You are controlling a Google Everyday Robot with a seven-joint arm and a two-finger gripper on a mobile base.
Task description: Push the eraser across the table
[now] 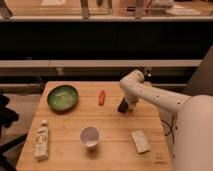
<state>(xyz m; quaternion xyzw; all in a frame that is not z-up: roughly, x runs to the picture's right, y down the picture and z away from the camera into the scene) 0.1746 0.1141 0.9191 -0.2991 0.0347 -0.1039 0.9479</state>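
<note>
The eraser (121, 106) is a small dark oblong block on the light wooden slatted table (107, 125), right of centre. My gripper (127, 103) hangs from the white arm that reaches in from the right, and it sits right at the eraser's right side, touching or nearly touching it. The arm's wrist hides part of the eraser and the fingertips.
A green bowl (63, 96) sits at the far left. A small orange-red carrot-like thing (101, 97) lies left of the eraser. A white cup (90, 136) stands near the front, a pale pad (140, 141) at the front right, a white tube (42, 140) at the front left.
</note>
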